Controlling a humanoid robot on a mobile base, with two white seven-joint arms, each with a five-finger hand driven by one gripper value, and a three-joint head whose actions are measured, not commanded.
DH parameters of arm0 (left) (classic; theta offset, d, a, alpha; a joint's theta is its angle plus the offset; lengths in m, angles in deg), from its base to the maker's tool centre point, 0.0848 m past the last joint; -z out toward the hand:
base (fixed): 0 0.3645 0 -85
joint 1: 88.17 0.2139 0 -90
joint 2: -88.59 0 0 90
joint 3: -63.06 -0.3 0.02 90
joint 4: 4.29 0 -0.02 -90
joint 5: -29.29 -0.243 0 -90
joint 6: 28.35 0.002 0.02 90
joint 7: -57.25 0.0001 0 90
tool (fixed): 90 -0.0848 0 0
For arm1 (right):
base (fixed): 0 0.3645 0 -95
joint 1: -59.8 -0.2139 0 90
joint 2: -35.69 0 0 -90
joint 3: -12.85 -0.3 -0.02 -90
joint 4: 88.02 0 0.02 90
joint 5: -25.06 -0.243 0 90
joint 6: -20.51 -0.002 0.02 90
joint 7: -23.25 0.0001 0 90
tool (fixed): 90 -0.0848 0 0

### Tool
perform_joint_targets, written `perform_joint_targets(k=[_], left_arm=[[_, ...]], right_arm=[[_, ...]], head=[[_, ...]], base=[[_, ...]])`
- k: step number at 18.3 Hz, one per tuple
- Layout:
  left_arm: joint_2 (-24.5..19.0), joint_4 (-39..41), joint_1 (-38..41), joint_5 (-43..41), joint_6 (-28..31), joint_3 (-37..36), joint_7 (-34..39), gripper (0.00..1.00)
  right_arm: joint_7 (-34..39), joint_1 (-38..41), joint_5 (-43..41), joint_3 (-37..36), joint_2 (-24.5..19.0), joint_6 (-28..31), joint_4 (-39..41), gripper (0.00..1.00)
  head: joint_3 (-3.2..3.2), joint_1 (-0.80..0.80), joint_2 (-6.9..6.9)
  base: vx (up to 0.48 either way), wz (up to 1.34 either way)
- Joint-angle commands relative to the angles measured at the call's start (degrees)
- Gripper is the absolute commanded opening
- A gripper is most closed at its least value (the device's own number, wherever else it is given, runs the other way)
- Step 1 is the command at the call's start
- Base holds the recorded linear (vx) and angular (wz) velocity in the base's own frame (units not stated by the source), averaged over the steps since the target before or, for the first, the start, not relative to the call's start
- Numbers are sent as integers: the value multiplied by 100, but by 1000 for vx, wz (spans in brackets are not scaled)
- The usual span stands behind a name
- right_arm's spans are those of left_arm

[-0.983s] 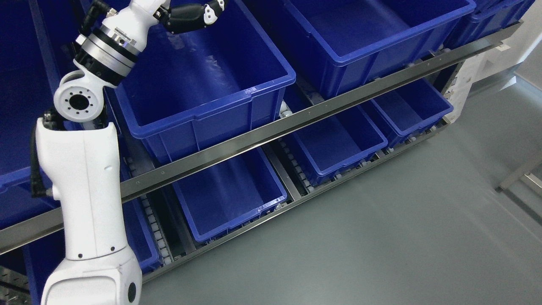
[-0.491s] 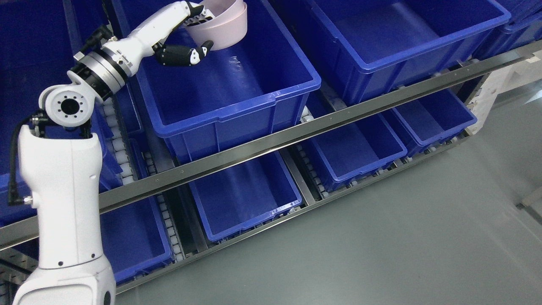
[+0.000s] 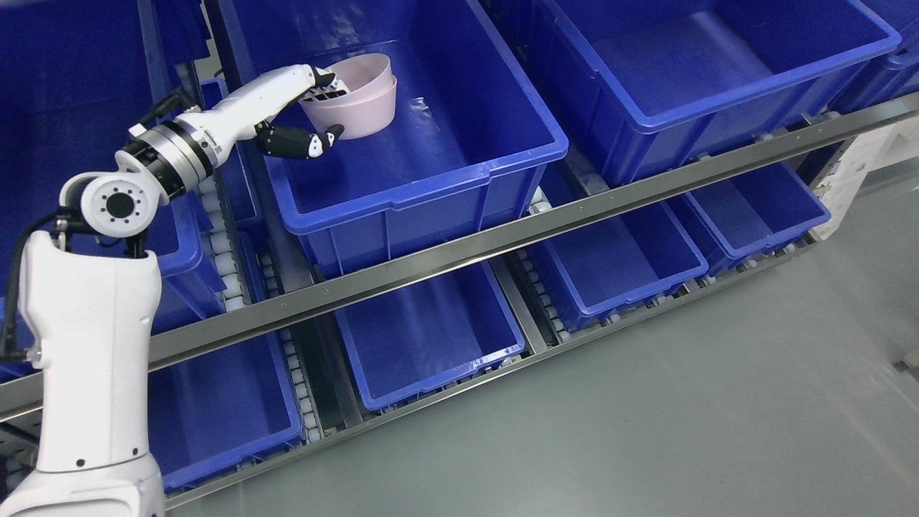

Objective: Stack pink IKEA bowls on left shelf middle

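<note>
Fingers [image 3: 332, 90]: left hand [image 3: 312, 108] clamped on near rim of nested pale pink plastic bowls [image 3: 357, 97], thumb beneath | Location: bowls tilted inside large blue plastic crate [image 3: 431, 194], middle shelf level | Handling: likely light, rigid, smooth-walled; grip at rim | Right hand: not visible

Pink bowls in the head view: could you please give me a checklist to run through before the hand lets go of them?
1. Left hand grips the pink bowls: ok, fingers over the near rim, thumb below the wall.
2. Bowls nested: ok, two rims show, one inside the other.
3. Bowls inside the blue bin on the middle level: ok, they sit toward its far left corner.
4. Bowls resting on the bin floor: cannot tell, they look tilted and contact is unclear.
5. Bin floor free around the bowls: ok, nothing else lies there.
6. Right arm out of the way: cannot tell, not in view.
</note>
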State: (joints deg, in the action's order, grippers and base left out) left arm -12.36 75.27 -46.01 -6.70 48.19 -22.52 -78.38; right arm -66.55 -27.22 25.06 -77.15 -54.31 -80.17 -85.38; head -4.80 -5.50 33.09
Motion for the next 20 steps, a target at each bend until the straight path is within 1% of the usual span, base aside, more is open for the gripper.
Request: perform_joint_targets(k=[1,2,4,7,9,10,11,12,13,14,15,16,17,18,20], left_arm=[[-22,-221,108,-48,2,-205,54,26],[-4,-239,134,-56,2,-205,115,29],[5,-335,134,-74,36,-205,387,47],[13,-335,117,-74,334,-188,537,67],[179,-344,82,-39,528,-118,660,82],[337,-344,64,5,546,13,956,90],[556,-344,38,75,547,206,1325,96],[995,-344,29,328,538,582,2007,99],[995,-344,29,643,538,803,2545,99],[995,-344,38,1299,538,779,3133,99],[995,-344,46,2254,633,649,3652,99],[995,-309,99,2960,869,534,4006,99],[995,-240,143,3237,1194,455,4314,99],[995,-126,248,3274,1362,410,4595,99],[995,-2,423,3310,1373,305,4686,100]], right_arm=[[-2,0,44,-53,100,4,0,100],[-2,0,44,-53,100,4,0,100],[-2,0,44,-53,100,4,0,100],[-2,0,44,-61,100,4,0,100],[-2,0,44,-61,100,4,0,100],[-2,0,44,-53,100,4,0,100],[-2,0,44,-61,100,4,0,100],[-2,0,44,-53,100,4,0,100],[7,0,44,-53,100,4,0,100],[-2,0,44,-53,100,4,0,100],[-2,0,44,-53,100,4,0,100],[-2,0,44,-53,100,4,0,100],[-2,0,44,-61,100,4,0,100],[-2,0,44,-53,100,4,0,100],[-2,0,44,-53,100,4,0,100]], head=[[0,0,0],[0,0,0],[0,0,0],[0,0,0],[0,0,0],[0,0,0],[0,0,0],[0,0,0],[0,0,0],[0,0,0],[0,0,0],[0,0,0],[0,0,0],[0,0,0],[0,0,0]], base=[[3,-21],[0,0],[0,0],[0,0],[0,0],[0,0],[0,0],[0,0],[0,0],[1,-16],[1,-16],[2,-20],[2,-20],[0,0],[0,0]])
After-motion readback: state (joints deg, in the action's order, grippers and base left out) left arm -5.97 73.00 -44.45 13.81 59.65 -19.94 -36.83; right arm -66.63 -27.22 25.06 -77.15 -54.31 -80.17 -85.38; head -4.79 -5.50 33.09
